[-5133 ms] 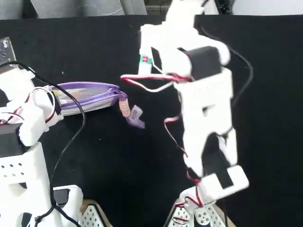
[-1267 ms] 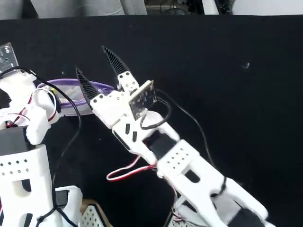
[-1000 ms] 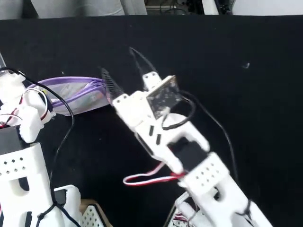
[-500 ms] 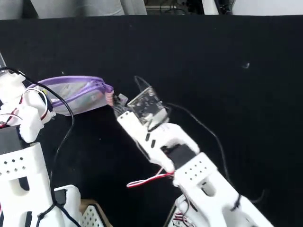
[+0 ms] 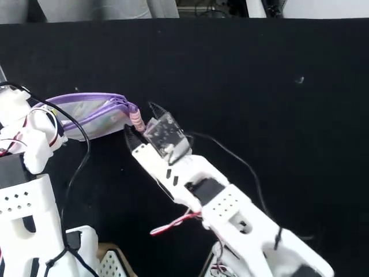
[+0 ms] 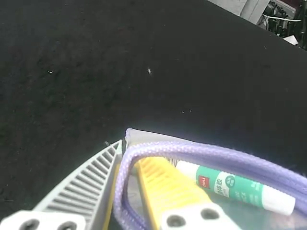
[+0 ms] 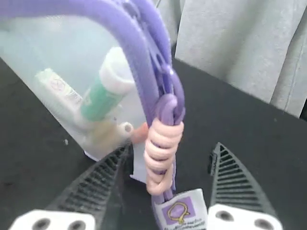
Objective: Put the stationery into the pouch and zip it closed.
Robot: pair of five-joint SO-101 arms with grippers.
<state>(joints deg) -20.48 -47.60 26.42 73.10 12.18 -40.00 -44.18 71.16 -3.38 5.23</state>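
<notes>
Where the purple-rimmed clear pouch (image 5: 92, 112) lies at the left side of the black counter (image 5: 259, 69), each arm is at one of its ends. Inside the pouch, the left wrist view shows a green-and-white glue stick (image 6: 230, 186) lying along the far wall. The right wrist view shows the same glue stick (image 7: 103, 88) through the clear side, next to a pale item with a white label and something pinkish below it. Both of those are too blurred to name.

The left pincer (image 6: 129, 152) is clamped on the pouch's rim (image 6: 216, 153), with its yellow finger inside the mouth and its grey finger outside.

The right pincer (image 7: 173, 145) is spread wide and grips nothing. Its two dark fingers stand either side of the pink coiled zip pull (image 7: 160, 158), above a small purple tag (image 7: 180, 211). In the high view this pincer (image 5: 142, 122) is just beside the pull (image 5: 137, 120).

The pouch's left end is hidden behind the left arm and its cables.
</notes>
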